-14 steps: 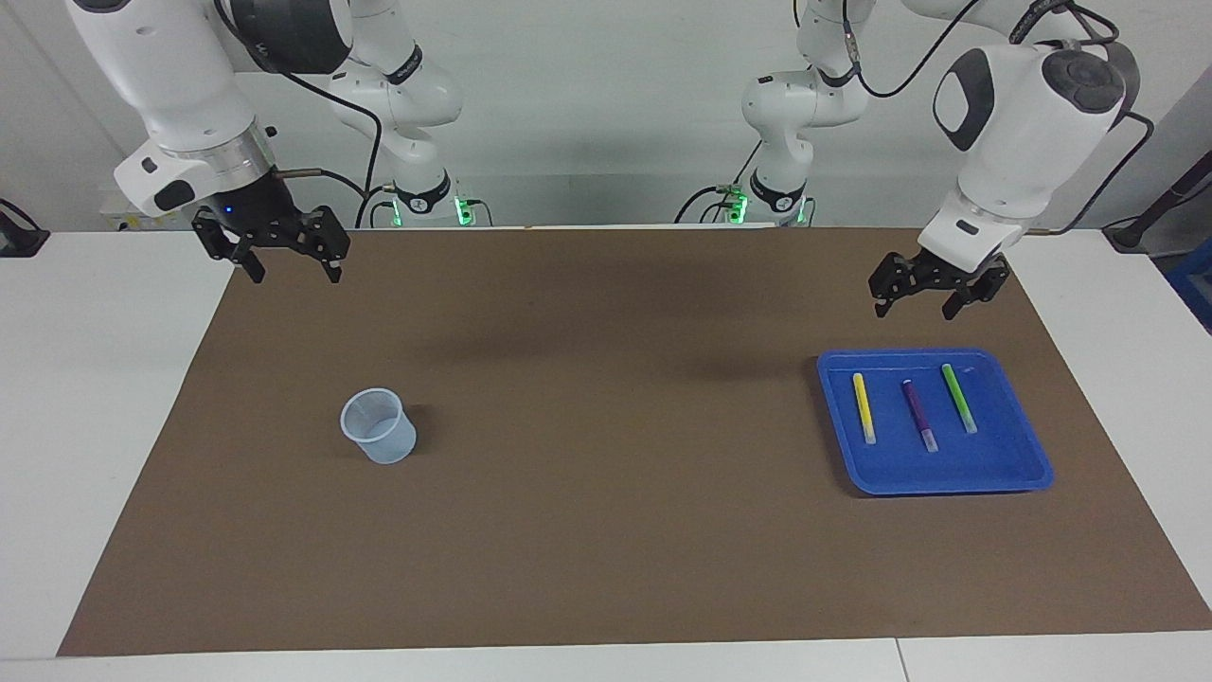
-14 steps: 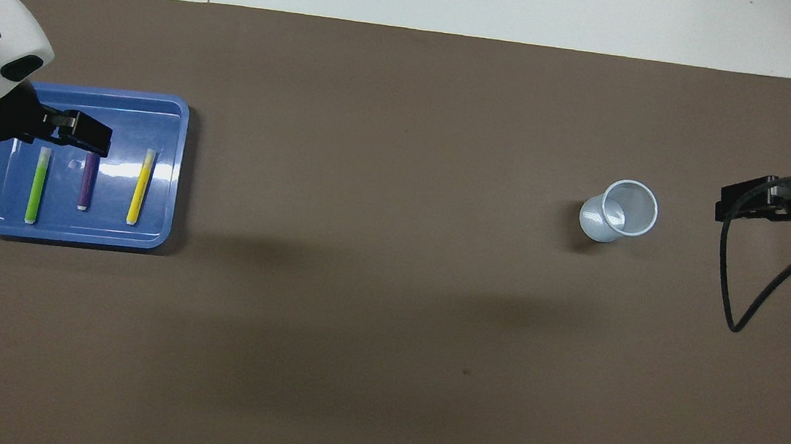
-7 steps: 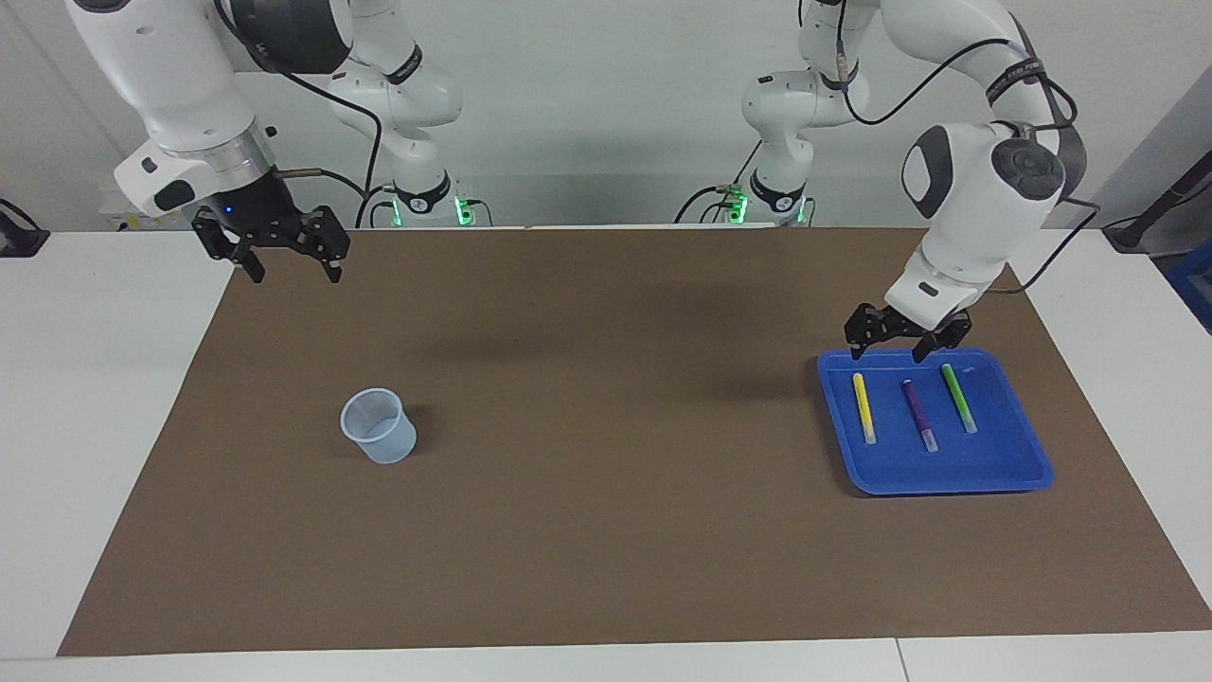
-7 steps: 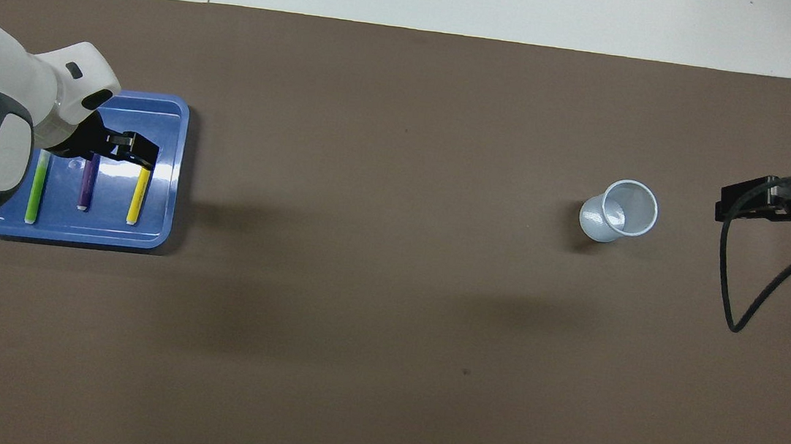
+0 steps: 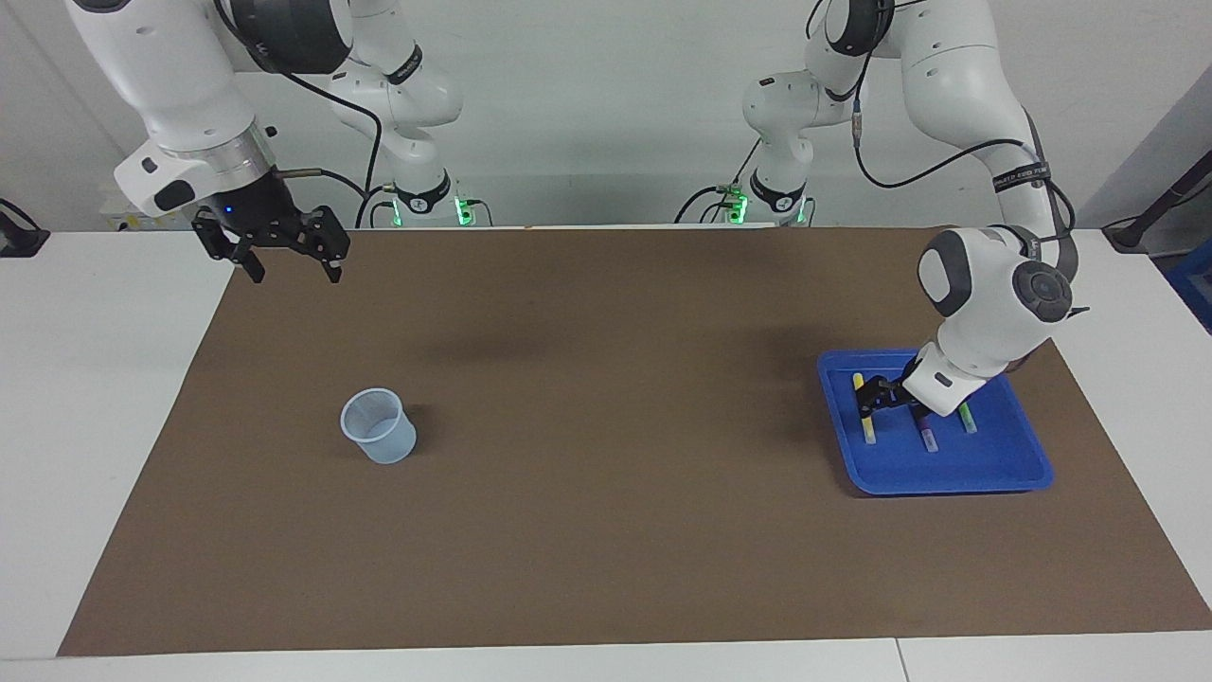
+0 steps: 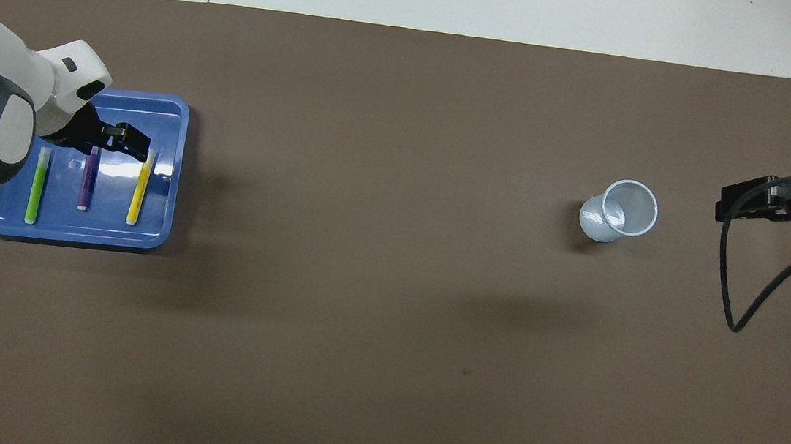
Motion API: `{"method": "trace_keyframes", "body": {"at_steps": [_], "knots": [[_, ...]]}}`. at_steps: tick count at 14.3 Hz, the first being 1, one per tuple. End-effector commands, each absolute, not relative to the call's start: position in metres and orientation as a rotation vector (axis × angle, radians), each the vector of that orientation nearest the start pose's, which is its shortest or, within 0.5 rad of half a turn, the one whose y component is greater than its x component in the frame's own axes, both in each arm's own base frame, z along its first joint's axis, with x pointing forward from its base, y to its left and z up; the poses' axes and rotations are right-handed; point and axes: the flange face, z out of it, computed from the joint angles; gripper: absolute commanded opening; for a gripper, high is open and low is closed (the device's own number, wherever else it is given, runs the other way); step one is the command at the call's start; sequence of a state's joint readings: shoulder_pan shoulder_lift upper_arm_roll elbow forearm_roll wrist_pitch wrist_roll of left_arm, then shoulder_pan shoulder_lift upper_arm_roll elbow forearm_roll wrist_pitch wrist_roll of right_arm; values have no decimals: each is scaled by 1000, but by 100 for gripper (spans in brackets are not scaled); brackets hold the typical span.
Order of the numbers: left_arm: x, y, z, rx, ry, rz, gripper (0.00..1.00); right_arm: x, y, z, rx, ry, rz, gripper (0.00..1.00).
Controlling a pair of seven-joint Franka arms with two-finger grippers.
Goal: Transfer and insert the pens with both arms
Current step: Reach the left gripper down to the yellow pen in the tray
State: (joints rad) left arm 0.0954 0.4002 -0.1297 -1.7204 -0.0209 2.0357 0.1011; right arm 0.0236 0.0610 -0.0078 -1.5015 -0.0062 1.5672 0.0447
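Three pens lie side by side in a blue tray [image 5: 947,469] at the left arm's end of the table: yellow [image 5: 868,431], purple [image 5: 927,438] and green [image 5: 968,417]. They also show in the overhead view: yellow [image 6: 139,191], purple [image 6: 86,182], green [image 6: 37,188]. My left gripper [image 5: 888,405] is open and low above the tray, over the yellow and purple pens, holding nothing; it also shows in the overhead view [image 6: 121,143]. My right gripper [image 5: 294,270] is open and empty, raised over the mat's corner at the right arm's end, where that arm waits.
A translucent pale-blue cup [image 5: 379,426] stands upright on the brown mat toward the right arm's end; it also shows in the overhead view [image 6: 621,210]. A black cable [image 6: 741,288] hangs from the right arm. The blue tray [image 6: 108,225] has a raised rim.
My left arm has swung down from above the tray's edge nearest the robots to just above the tray, over the yellow and purple pens. The right arm, cup and pens have not moved.
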Motion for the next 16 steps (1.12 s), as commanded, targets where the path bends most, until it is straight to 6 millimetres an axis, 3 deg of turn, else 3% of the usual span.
{"method": "trace_keyframes", "body": {"at_steps": [1, 4, 9, 13, 16], "knots": [[638, -19, 334, -3213, 195, 151, 79, 565, 7, 623, -3122, 36, 8, 100], [638, -13, 332, -3213, 184, 129, 73, 565, 7, 623, -3122, 36, 8, 100], [624, -13, 308, -3211, 178, 102, 72, 565, 7, 623, -3122, 36, 8, 100], [620, -15, 306, -3209, 186, 129, 62, 565, 7, 623, -3122, 33, 8, 100], [618, -14, 307, -3209, 182, 151, 46, 565, 7, 623, -3122, 36, 8, 100]]}}
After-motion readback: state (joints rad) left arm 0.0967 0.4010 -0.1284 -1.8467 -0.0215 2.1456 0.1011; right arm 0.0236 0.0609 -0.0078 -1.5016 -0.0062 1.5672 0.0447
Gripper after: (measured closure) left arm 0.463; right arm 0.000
